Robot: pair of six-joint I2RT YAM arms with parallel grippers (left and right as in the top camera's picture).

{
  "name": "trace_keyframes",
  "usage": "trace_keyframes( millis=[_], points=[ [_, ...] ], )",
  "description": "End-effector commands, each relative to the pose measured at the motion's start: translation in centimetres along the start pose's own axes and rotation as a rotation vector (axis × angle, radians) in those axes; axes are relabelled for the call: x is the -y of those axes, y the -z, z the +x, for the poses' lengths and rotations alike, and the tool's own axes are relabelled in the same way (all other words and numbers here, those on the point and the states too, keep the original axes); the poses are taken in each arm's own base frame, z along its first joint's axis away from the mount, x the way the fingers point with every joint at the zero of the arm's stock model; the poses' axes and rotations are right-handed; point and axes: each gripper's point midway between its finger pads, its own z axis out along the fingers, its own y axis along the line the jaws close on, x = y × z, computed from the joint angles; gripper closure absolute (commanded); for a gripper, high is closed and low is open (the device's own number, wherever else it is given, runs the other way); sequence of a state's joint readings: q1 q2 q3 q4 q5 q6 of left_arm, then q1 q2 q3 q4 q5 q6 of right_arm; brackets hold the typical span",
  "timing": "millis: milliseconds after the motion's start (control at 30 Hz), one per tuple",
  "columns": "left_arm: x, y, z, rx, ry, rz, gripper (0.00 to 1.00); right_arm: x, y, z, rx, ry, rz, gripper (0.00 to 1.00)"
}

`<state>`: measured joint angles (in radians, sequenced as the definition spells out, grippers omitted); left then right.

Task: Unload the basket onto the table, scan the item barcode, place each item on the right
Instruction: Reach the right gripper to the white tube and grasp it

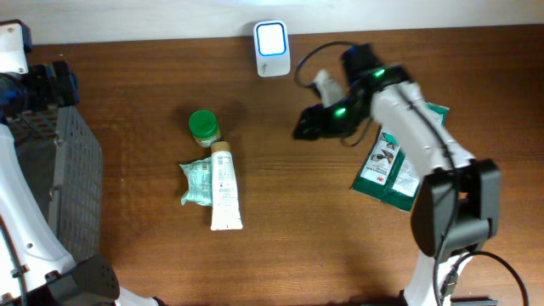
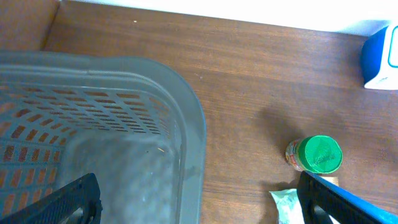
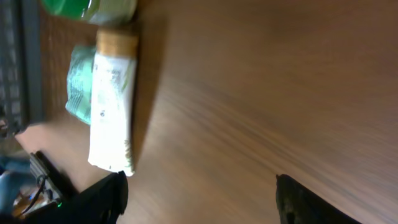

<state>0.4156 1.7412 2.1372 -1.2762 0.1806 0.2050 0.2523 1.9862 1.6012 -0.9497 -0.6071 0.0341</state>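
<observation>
While right gripper hangs spread, empty, tube lies long axis near-far, cap end farthest.

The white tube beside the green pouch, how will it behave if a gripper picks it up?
The white tube looks soft-walled, so it would probably dent under a squeeze. Its wide flat end likely stops it rolling.

The table is brown wood with a fine grain and a dull sheen, the basket grey perforated plastic, the tube smooth white plastic, the jar lid glossy green plastic, the pouch crinkled film, and the scanner glossy white plastic.
</observation>
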Motion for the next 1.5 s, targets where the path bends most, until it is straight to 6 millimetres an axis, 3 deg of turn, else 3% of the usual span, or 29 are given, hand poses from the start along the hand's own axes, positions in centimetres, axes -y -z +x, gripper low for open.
trace_keyframes(
  millis=[0, 167, 333, 533, 800, 833, 900, 1000, 1167, 1333, 1467],
  points=[
    [0.0, 0.0, 0.0, 0.003, 0.012, 0.007, 0.01, -3.1, -4.2, 1.9, -0.045, -0.079, -0.099, 0.24],
    [0.0, 0.0, 0.0, 0.003, 0.012, 0.007, 0.01, -5.5, -8.2, 2.9, -0.029, -0.141, -0.138, 0.21],
    [0.0, 0.0, 0.0, 0.003, 0.012, 0.007, 0.01, -8.3, -11.6, 4.6, -0.033, -0.142, -0.213, 0.32],
    [0.0, 0.0, 0.0, 0.003, 0.012, 0.007, 0.01, -9.8, -15.3, 7.6, -0.119, -0.155, -0.224, 0.42],
    [0.0, 0.0, 0.0, 0.003, 0.012, 0.007, 0.01, -9.6, -19.8, 8.0, -0.159, -0.272, -0.300, 0.48],
    [0.0, 0.0, 0.0, 0.003, 0.012, 0.007, 0.01, -9.5, -20.1, 8.1, -0.164, -0.283, -0.311, 0.54],
    [0.0, 0.0, 0.0, 0.003, 0.012, 0.007, 0.01, -9.2, -20.5, 8.2, -0.171, -0.301, -0.312, 0.77],
    [0.0, 0.0, 0.0, 0.003, 0.012, 0.007, 0.01, -9.3, -20.2, 7.8, -0.161, -0.292, -0.323, 0.91],
    [0.0, 0.0, 0.0, 0.003, 0.012, 0.007, 0.01, -10.1, -18.4, 6.7, -0.121, -0.214, -0.344, 0.96],
    [0.0, 0.0, 0.0, 0.002, 0.013, 0.007, 0.01, -10.8, -13.3, 4.9, -0.005, -0.020, -0.264, 0.96],
    [0.0, 0.0, 0.0, 0.003, 0.012, 0.007, 0.01, -11.3, -6.9, 4.4, 0.081, 0.242, -0.193, 0.96]
  ],
)
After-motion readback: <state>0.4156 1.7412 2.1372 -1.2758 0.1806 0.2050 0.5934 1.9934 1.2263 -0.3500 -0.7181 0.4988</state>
